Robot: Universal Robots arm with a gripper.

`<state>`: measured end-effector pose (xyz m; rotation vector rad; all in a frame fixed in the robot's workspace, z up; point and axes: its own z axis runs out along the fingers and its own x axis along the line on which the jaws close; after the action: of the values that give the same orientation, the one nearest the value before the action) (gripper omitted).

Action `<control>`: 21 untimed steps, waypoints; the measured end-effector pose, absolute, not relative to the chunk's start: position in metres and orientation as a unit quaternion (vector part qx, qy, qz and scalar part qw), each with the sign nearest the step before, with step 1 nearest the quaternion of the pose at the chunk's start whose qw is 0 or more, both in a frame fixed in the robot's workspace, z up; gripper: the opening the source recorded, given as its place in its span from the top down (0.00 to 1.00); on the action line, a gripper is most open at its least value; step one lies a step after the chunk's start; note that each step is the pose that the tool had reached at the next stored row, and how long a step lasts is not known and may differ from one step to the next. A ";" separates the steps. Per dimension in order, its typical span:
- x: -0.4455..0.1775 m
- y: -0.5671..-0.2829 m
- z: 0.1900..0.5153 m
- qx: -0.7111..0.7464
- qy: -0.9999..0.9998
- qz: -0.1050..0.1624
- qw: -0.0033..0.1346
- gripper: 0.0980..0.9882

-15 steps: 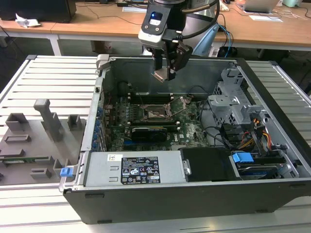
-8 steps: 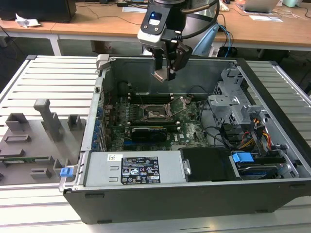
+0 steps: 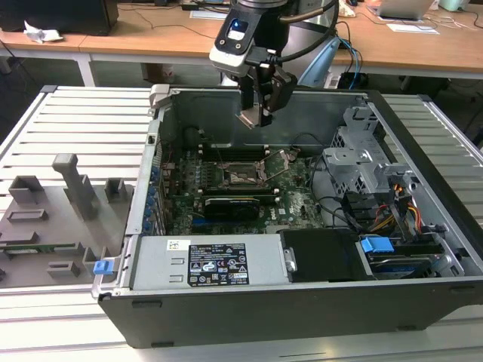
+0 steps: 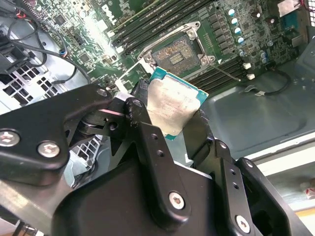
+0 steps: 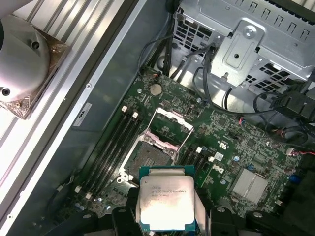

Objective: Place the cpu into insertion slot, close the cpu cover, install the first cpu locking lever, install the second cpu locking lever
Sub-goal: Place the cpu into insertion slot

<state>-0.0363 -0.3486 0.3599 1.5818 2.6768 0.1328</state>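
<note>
The small flat square cpu with a pale silver-grey metal face and a green border sits between the two black fingers of the gripper, which are set wide on two opposite edges of it. In the first wrist view the cpu hangs in the air above the square dark insertion slot with a metal rim, near to it but not touching. I judge the chip to be light, stiff and rather slippery on its metal face, and fragile on the side with the contacts, so the bare edges are the right place to take hold of it, as the fingers do here. The thin silver-grey metal cpu cover with a cut-out centre stands tilted up at the far side of the slot, so the slot is open. Around it lies the green circuit board, inside the dark open metal computer case, which lies on the pale ribbed desk. The underside of the chip is turned away, its gripped edges are covered by the fingers, and I cannot tell which thin rods beside the slot are the locking levers.
</note>
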 end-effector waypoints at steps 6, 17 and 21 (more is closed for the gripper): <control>-0.036 -0.349 0.358 0.511 0.858 0.043 0.015 0.52; -0.036 -0.349 0.354 0.511 0.858 0.043 0.015 0.52; -0.036 -0.349 0.353 0.511 0.858 0.043 0.015 0.52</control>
<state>-0.0363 -0.3486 0.3528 1.5916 2.6706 0.1327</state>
